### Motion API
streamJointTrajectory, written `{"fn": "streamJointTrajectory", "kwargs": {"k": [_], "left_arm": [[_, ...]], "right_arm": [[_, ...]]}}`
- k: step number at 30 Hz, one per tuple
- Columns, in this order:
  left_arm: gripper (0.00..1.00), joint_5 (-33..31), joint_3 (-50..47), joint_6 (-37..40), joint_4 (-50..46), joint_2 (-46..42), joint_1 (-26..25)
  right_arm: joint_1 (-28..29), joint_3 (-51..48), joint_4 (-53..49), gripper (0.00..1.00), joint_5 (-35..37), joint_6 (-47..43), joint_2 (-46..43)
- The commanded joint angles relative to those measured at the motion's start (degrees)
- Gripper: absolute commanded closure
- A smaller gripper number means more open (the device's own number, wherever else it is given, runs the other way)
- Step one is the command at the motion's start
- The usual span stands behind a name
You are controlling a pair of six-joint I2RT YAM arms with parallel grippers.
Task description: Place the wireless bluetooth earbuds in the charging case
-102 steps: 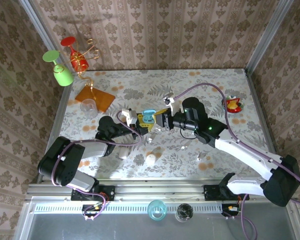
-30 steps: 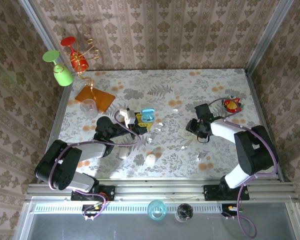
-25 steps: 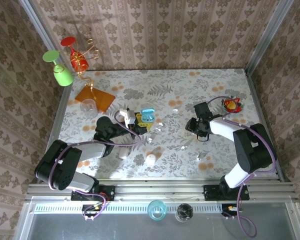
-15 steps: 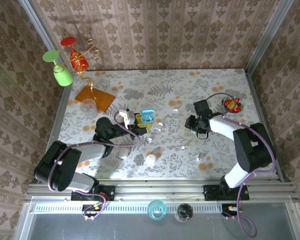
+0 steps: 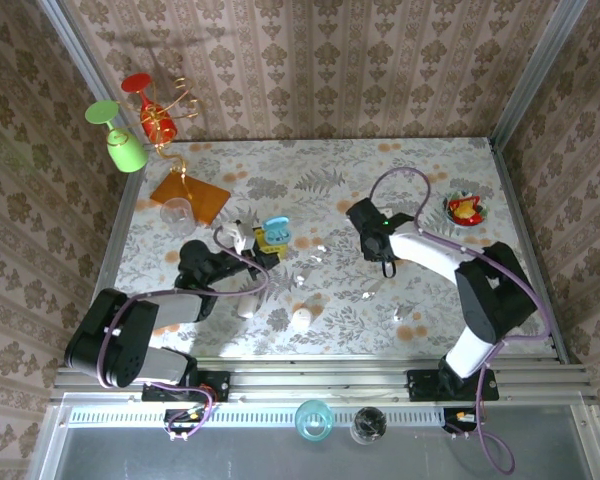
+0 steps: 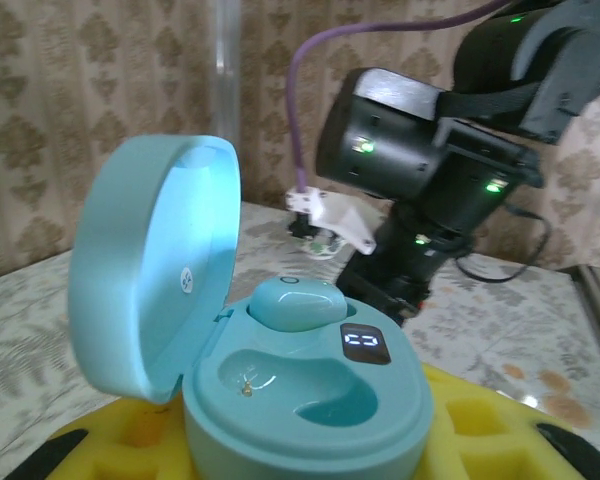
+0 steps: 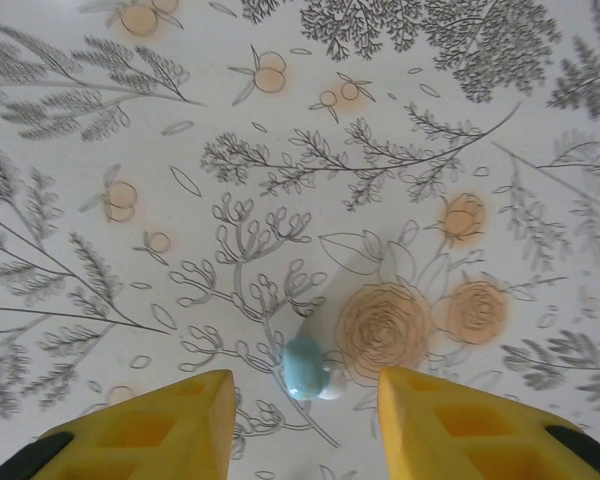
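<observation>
My left gripper (image 5: 268, 240) is shut on the teal charging case (image 6: 310, 400), its yellow fingers (image 6: 500, 435) pressed against the case's sides. The lid stands open to the back. One teal earbud (image 6: 293, 302) sits in the right slot, and the left slot is empty. The case (image 5: 275, 230) shows left of the table's middle. My right gripper (image 7: 302, 415) points down at the table and is open. A loose teal earbud with a white tip (image 7: 306, 367) lies between and just beyond its yellow fingertips, touching neither. That gripper (image 5: 364, 230) hangs right of the case.
Two white pebble-like cases (image 5: 301, 319) (image 5: 245, 305) lie near the front. Small whitish bits (image 5: 320, 245) (image 5: 400, 315) are scattered on the floral table. An orange sheet (image 5: 190, 197), a glass stand (image 5: 145, 120) and a red toy (image 5: 465, 208) sit at the back.
My right gripper has moved right and down and now hangs over a loose earbud. My left gripper has carried the case slightly left.
</observation>
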Motion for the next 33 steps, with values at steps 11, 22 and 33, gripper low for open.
{"fn": "streamJointTrajectory", "kwargs": {"k": [11, 22, 33], "left_arm": [[0.73, 0.0, -2.9, 0.6, 1.6, -4.5, 4.6], [0.73, -0.4, -3.1, 0.5, 1.5, -5.5, 4.8], [0.73, 0.2, -3.1, -0.5, 1.5, -5.7, 4.9]], "right_arm": [[5.7, 10.6, -14.3, 0.64, 15.6, 1.1, 14.7], [5.8, 11.3, -15.6, 0.68, 14.3, 1.7, 18.0], [5.5, 10.6, -14.6, 0.72, 13.5, 1.8, 20.6]]}}
